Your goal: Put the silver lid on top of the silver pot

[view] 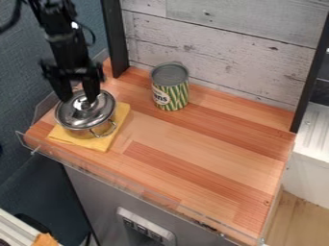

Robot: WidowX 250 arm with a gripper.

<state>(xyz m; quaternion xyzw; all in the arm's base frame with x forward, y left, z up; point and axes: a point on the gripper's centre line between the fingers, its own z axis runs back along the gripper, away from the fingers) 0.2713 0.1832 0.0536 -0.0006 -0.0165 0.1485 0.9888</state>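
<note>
A black two-finger gripper (79, 100) is hanging down from the upper left of the view, its fingers standing apart over the domed silver metal lid (99, 112), with the lid's small knob (83, 104) showing between the fingertips; whether either finger is touching the knob, the view is not making clear. The lid is sitting on top of the round silver metal pot (76, 133), covering its mouth, and a thin looped metal handle (105, 130) is sticking out from the pot's side. The pot is standing upright on a folded yellow cloth (101, 144), which is lying near the left corner of the counter (206, 132), a top of reddish and pale wooden strips. A green-and-white striped can (177, 97) with a grey top is standing upright well apart from the pot, nearer the whitewashed plank wall (225, 57) that is rising behind the counter between two black upright posts. A clear low rim (132, 183) is running along the counter's front edge, and a pale outlet strip (146, 228) is showing on the grey panel below it
</note>
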